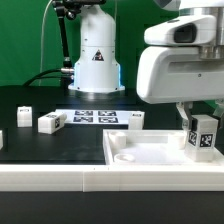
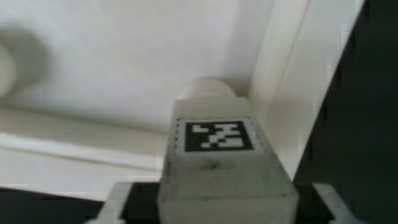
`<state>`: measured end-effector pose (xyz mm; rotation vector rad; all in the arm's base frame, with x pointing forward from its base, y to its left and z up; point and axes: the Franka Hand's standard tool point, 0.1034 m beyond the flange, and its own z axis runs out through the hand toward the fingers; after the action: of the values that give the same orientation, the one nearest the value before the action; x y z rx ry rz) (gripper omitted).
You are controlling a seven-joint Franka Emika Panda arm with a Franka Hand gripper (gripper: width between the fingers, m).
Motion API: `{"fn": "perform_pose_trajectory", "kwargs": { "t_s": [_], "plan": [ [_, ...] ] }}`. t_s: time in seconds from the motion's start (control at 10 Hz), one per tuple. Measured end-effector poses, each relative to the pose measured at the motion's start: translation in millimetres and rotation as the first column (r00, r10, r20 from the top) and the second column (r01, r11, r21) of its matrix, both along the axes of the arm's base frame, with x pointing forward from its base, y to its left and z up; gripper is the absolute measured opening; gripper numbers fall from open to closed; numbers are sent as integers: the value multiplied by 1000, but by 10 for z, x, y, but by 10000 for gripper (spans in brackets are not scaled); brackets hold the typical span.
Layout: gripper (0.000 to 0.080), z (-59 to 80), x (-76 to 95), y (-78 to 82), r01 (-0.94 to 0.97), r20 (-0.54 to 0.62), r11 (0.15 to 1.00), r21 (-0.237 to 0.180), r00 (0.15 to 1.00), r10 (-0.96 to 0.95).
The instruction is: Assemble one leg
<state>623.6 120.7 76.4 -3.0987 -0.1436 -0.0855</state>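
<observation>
My gripper (image 1: 200, 124) is at the exterior view's right, shut on a leg (image 1: 203, 138), a small white oblong block with a black-and-white tag. It holds the leg upright over the right corner of the large white tray-like piece (image 1: 118, 160). In the wrist view the leg (image 2: 217, 145) sits between the two fingers (image 2: 128, 206) of my gripper (image 2: 222, 202), tag facing the camera. Its rounded tip points at the tray's floor, close to the raised rim (image 2: 294, 60). Whether the tip touches the tray is hidden.
Four more legs lie on the black table: three at the exterior view's left (image 1: 24, 115) (image 1: 50, 122) and one near the middle (image 1: 134, 119). The marker board (image 1: 95, 117) lies behind them. The arm's white base (image 1: 97, 55) stands at the back.
</observation>
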Motion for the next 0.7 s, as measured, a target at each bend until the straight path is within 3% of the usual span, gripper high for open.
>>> {"fn": "perform_pose_trajectory", "kwargs": {
  "t_s": [0.4,0.6,0.7],
  "plan": [
    [291,-13,14,-28,396,-13,917,44,918,-396],
    [291,-11,14,-35,592,-29,805,51,806,-591],
    [291,-11,7,-33,704,-37,709,51,711,-703]
  ]
}}
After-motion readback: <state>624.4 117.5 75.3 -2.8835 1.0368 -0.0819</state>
